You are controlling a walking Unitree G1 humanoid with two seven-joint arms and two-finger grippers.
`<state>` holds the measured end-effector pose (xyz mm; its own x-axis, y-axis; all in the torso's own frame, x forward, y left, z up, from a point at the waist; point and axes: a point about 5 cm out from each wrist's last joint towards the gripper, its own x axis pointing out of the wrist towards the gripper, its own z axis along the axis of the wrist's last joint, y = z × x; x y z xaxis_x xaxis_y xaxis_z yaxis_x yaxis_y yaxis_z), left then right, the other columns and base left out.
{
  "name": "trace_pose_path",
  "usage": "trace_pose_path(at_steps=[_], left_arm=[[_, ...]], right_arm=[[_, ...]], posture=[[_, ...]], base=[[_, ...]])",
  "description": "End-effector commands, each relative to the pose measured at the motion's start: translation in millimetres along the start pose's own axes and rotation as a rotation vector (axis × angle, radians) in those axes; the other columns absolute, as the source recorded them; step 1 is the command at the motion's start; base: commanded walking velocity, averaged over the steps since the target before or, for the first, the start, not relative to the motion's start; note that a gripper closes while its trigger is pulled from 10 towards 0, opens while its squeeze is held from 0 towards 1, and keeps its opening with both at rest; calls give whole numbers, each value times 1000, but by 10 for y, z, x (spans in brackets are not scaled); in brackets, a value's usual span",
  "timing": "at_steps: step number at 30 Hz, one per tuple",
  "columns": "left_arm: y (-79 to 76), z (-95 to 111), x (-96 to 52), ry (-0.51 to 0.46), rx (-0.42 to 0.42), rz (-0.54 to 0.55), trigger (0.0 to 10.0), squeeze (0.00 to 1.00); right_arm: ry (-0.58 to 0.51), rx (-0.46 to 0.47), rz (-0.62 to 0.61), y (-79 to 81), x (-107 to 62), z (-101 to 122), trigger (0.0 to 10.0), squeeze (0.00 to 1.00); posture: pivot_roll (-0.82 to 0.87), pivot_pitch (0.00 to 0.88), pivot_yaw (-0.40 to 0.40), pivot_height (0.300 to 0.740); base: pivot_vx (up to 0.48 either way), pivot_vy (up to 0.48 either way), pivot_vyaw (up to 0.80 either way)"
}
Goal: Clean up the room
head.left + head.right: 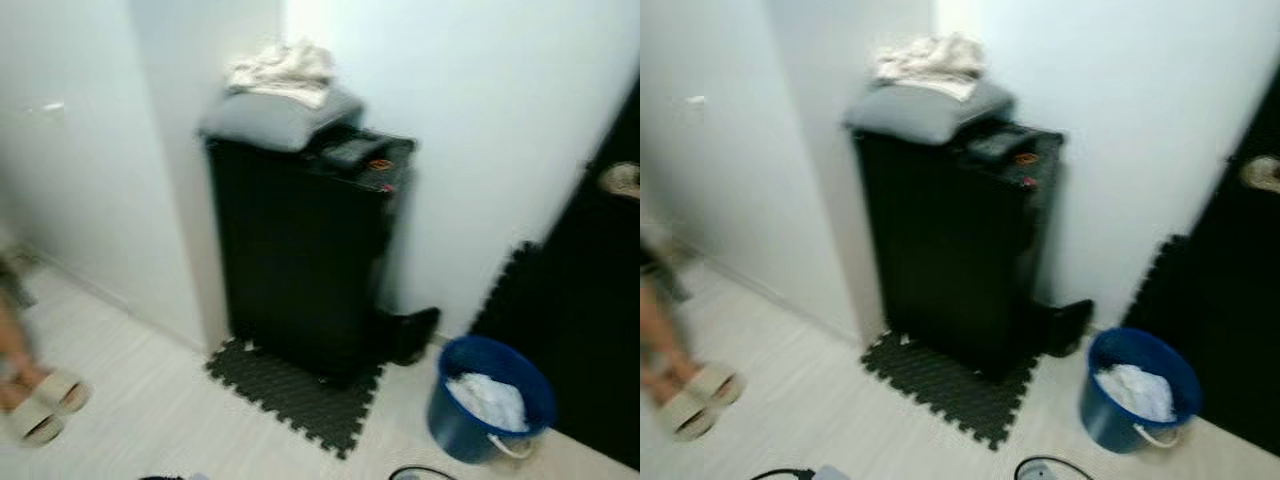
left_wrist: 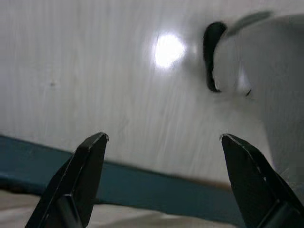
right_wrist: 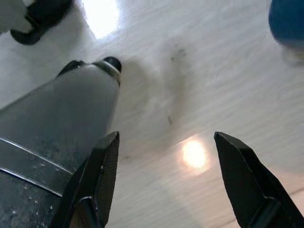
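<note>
From the head views, blurred: a tall black cabinet (image 1: 300,250) of boxy shape stands against a white wall (image 1: 500,120), on a dark foam mat (image 1: 295,395) with toothed, interlocking edges. On the cabinet's flat top lies a soft grey cushion (image 1: 280,118), and on that a crumpled pale cloth (image 1: 285,68); beside the cushion rest some small dark items too blurred to name. To the right, on the pale wood-grain floor (image 1: 150,400), sits a round blue plastic bucket (image 1: 480,400) with a white handle, holding a rumpled white cloth (image 1: 488,400). A person's feet in light slides (image 1: 45,405) stand at the left edge.

Left wrist view: the left gripper (image 2: 164,180) shows two black, wedge-shaped fingers (image 2: 80,175) spread wide apart with nothing between them. Beyond the fingertips lies glossy pale floor with a bright light reflection; past the further finger sits a smooth grey rounded robot part, and below the fingers runs a dark teal strip.

Right wrist view: the right gripper (image 3: 166,180) has its fingers (image 3: 242,180) parted wide, holding nothing. Beside one finger is a grey metallic cylindrical robot limb (image 3: 57,137); beyond the other fingertip, well apart, a curved blue edge of the bucket (image 3: 287,21) shows on the shiny floor.
</note>
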<state>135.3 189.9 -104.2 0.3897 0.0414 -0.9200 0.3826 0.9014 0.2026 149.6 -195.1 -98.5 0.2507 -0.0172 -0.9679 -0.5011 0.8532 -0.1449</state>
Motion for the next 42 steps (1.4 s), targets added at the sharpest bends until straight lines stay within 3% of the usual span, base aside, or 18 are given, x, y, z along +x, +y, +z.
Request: trace_pose_path(at_steps=[1,42], left_arm=[[-108,-15,2,11,-3,-41,10000,0],[-171,2,4,7,-16,-55,10000,0]], right_arm=[[-1,-3,4,10,1,6,10000,0],[5,-31,6,-2,-1,3,10000,0]], posture=[[40,0,-86,740],[34,0,-94,740]], base=[[0,0,800],[0,0,800]])
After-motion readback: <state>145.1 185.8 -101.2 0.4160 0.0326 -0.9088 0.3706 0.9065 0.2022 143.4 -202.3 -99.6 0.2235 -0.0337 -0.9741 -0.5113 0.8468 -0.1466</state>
